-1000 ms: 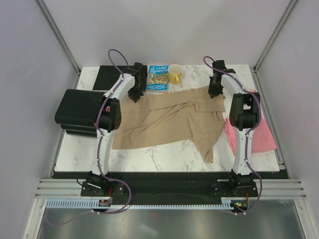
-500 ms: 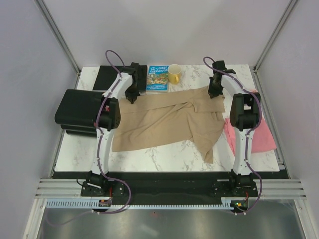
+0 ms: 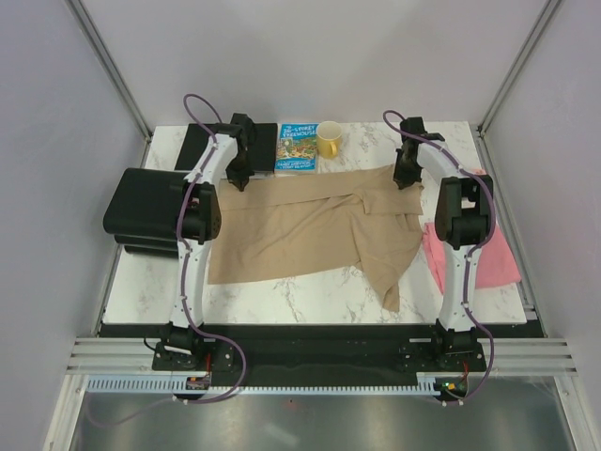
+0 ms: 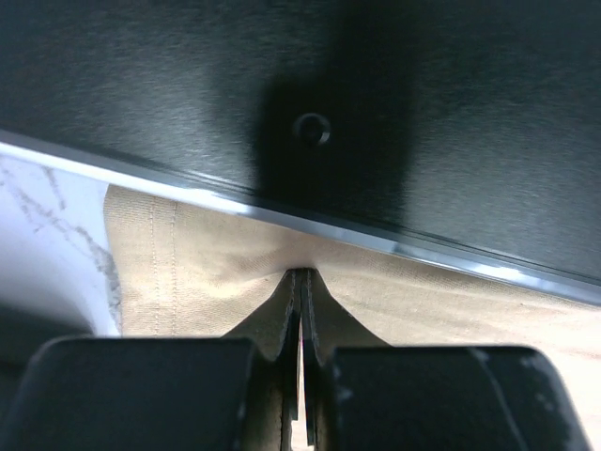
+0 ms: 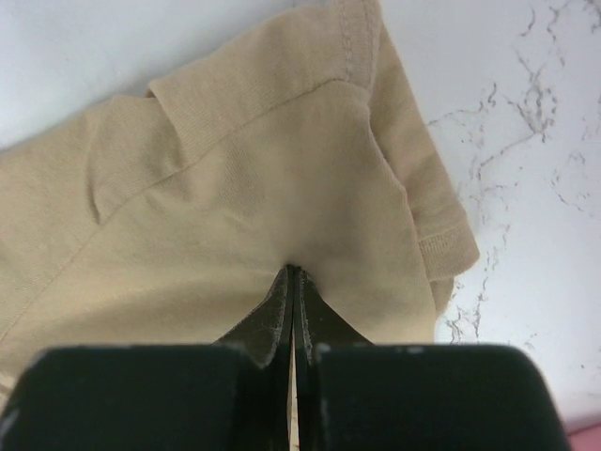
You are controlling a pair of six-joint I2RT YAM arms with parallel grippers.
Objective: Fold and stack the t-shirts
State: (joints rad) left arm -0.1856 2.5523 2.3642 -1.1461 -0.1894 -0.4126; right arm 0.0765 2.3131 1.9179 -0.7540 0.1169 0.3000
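**A:** What's changing on the surface (image 3: pixel 310 303)?

**B:** The tan t-shirt (image 3: pixel 300 235) is spreading flatter. The left tool (image 4: pixel 300 282), clamped on its far hem, is drawing back-left, and the right tool (image 5: pixel 291 277) is pinching the opposite corner (flattening before folding, I'd judge).

**A:** Counts?

**B:** The pink t-shirt (image 3: pixel 493 258), lying at the right edge, is making two. Farther back, one book (image 3: pixel 298 147) and one yellow mug (image 3: pixel 329 140) are sitting.

The white marble counter (image 3: pixel 310 296) carried a tan shirt (image 3: pixel 300 235) spread across its middle and a pink shirt (image 3: pixel 498 258) at its right edge. A book (image 3: pixel 297 147) and a yellow mug (image 3: pixel 329 139) lay at the back, with a black box (image 3: pixel 146 211) at the left.
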